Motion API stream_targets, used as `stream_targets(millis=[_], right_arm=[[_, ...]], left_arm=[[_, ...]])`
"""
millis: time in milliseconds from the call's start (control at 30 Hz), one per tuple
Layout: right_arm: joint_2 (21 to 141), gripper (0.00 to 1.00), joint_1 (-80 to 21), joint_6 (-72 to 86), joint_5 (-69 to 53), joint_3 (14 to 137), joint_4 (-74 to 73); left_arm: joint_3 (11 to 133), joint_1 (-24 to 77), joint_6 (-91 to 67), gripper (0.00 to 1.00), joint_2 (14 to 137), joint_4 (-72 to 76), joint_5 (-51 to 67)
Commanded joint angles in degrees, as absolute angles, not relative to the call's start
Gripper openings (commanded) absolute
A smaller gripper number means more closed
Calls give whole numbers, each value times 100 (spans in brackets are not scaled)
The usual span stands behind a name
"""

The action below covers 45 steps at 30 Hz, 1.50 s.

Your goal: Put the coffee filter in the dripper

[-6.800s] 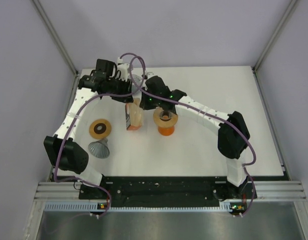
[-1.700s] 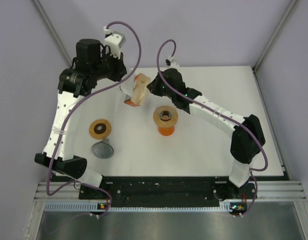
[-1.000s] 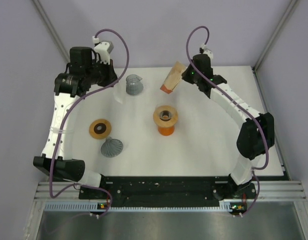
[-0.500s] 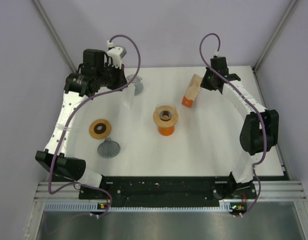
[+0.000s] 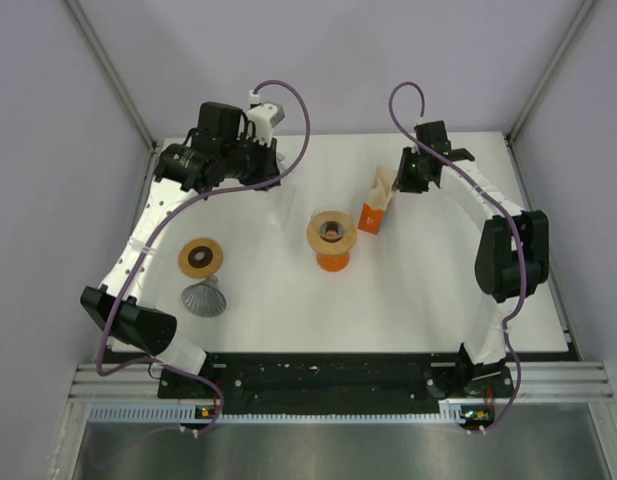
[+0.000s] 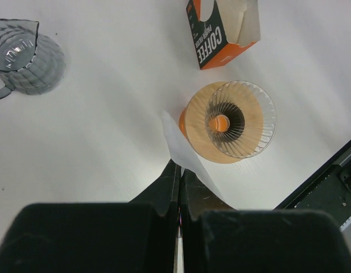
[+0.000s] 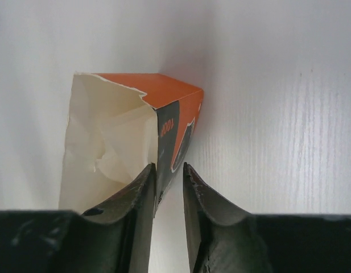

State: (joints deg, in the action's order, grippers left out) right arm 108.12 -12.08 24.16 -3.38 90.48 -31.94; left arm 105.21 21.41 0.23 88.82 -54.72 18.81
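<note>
Near the dripper, L tool is clamped on the filter, R tool on the box. I'd centre filter over it, then lower gently.

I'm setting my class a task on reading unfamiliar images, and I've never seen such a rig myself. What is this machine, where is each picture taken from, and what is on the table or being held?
This is a robot: two jointed arms bolted at the near edge of a white table, each ending in a two-finger gripper. The wide picture looks down from above and behind the arms. The other two come from cameras on the wrists, so dark fingers fill their lower edge. On the table are an orange dripper with a wooden collar, a ribbed grey jug and a brown disc. The left gripper pinches a white paper filter. The right gripper has a finger on either side of one wall of the open coffee filter box; I cannot tell whether it is squeezing.
</note>
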Motion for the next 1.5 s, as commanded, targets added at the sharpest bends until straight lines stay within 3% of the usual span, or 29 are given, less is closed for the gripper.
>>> stream_targets(millis=[0, 200, 400, 600, 767, 833, 1033, 1333, 1467], right_arm=[[10688, 30, -1151, 2268, -694, 9535, -3357], [10319, 47, -1151, 2118, -624, 9764, -3463], [9661, 51, -1309, 1864, -852, 9914, -3420], [8211, 77, -3108, 740, -19, 8783, -1691], [7515, 82, -4339, 871, 606, 7728, 199], [7523, 81, -4779, 591, 1043, 7542, 517], [8032, 59, -5413, 281, 1423, 7778, 273], [8455, 55, -5634, 61, 1870, 7963, 114], [8639, 35, -5634, -139, 2845, 8077, 9]], left_arm=[[10705, 2171, -263, 0, 8886, -5344, 2083], [10635, 2180, -466, 0, 8859, -5203, 2136], [10582, 2188, -764, 0, 8868, -5063, 2180], [10608, 2180, -1309, 0, 8964, -4790, 2075], [10617, 2171, -1669, 0, 9052, -4650, 2153], [10617, 2180, -1722, 0, 9088, -4632, 2180], [10503, 2171, -1714, 0, 8965, -4562, 2031], [10442, 2180, -1661, 0, 8947, -4544, 1986], [10415, 2180, -1591, 0, 8938, -4544, 2013]])
